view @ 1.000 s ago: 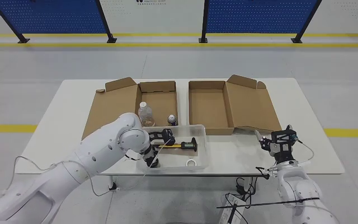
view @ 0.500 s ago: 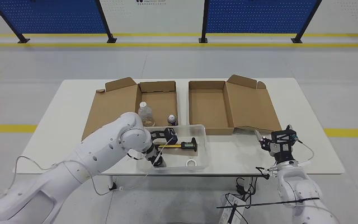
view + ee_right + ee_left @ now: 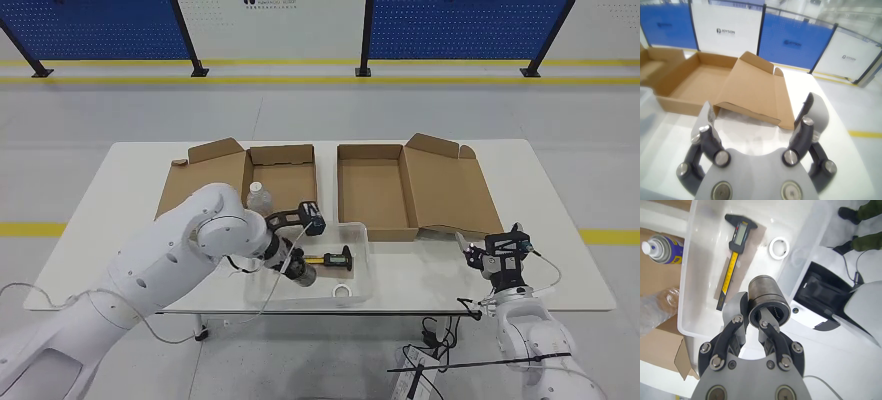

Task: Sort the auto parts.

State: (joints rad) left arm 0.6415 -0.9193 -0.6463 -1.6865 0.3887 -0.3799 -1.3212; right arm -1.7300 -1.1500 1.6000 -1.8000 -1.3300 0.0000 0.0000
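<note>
Left gripper (image 3: pixel 753 306) clamping, right gripper (image 3: pixel 758 106) gaping.
The left arm (image 3: pixel 180 260) is bending across the near left, its fingers (image 3: pixel 743 303) pinching a bearing (image 3: pixel 766 291) by its wall, one inside the bore; the right arm (image 3: pixel 520 320) is resting near right, jaws spread wide.

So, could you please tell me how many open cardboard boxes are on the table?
2. One open brown cardboard box, holding a blue spray can and clear plastic bottle, sits left of centre; the second box lies just right of it.
</note>
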